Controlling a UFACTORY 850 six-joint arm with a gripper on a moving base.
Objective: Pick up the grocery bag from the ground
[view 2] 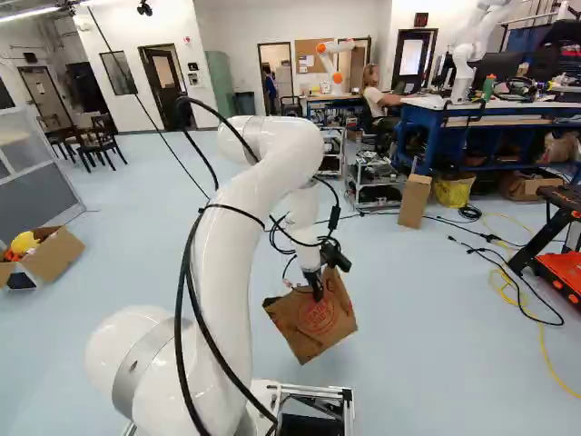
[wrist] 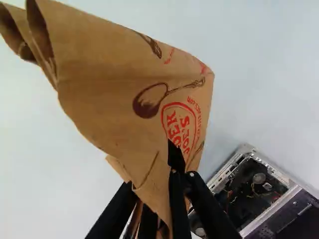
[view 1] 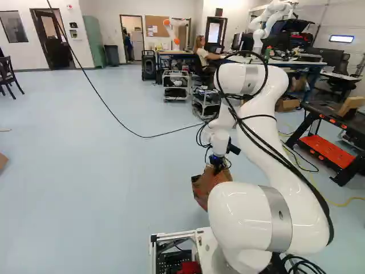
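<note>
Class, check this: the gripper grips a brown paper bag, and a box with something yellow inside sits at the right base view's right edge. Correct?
No: the right base view shows the box with something yellow inside at its left edge. The gripper does grip a brown paper bag.

Bag (view 1: 202,186): partly hidden behind arm (view 1: 245,214), left base view; one end cut off, wrist view. Contents: cannot tell. Gripper (view 2: 316,291): pads hidden. Base (view 1: 171,235): cut off, all views. Box (view 1: 2,161): mostly cut off, left base view.
</note>
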